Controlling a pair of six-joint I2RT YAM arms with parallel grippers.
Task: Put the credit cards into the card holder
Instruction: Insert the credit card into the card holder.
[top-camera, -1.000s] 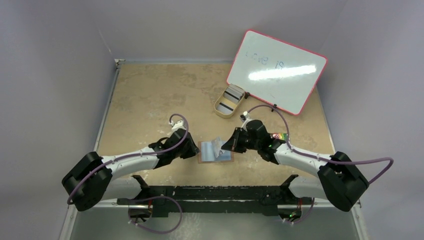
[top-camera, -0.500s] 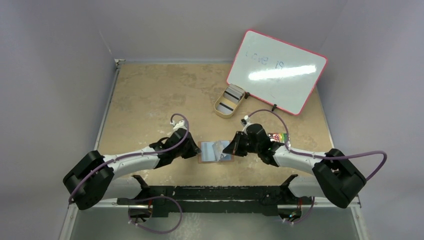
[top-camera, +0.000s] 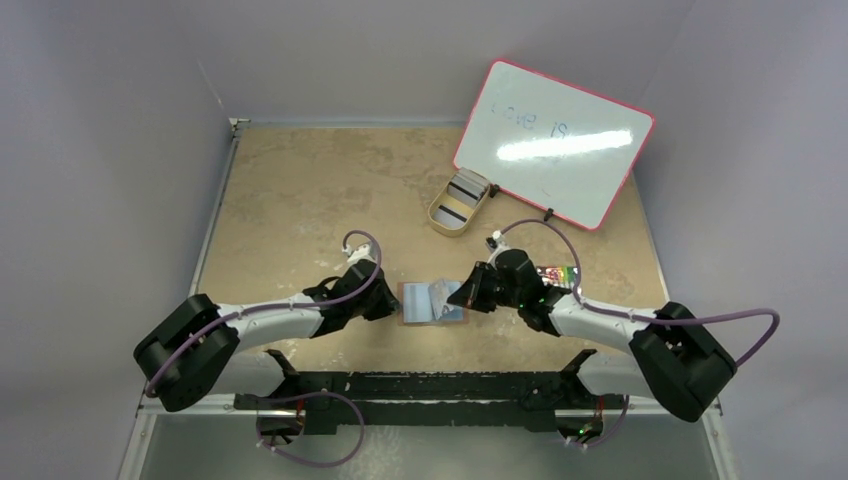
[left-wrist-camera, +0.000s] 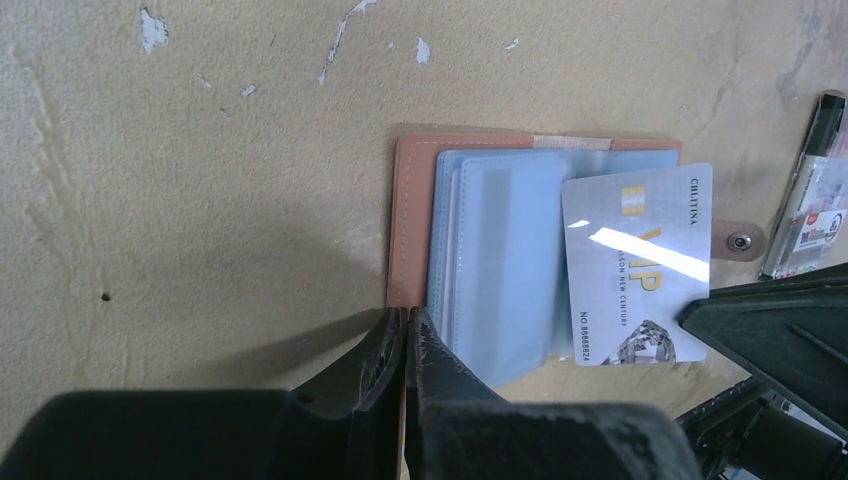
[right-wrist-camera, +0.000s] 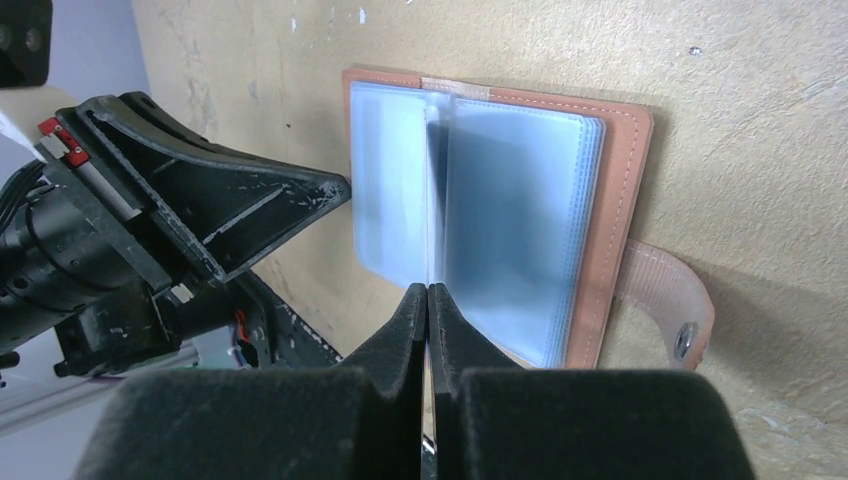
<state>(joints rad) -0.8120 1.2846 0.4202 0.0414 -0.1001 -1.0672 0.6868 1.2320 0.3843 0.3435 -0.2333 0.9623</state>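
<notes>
- Left wrist view: your left jaws are pressed shut on the near leather edge of the card holder (left-wrist-camera: 412, 200). It lies open on the speckled worktop (left-wrist-camera: 200, 150), with its clear bluish sleeves fanned.
- Your right jaws pinch a glossy white credit card (left-wrist-camera: 640, 265) over the right-hand sleeves.
- Farther back, striped cards (top-camera: 462, 195) sit in a tan oval tray (top-camera: 439, 221) beside a pink-rimmed whiteboard (top-camera: 555, 140).
</notes>
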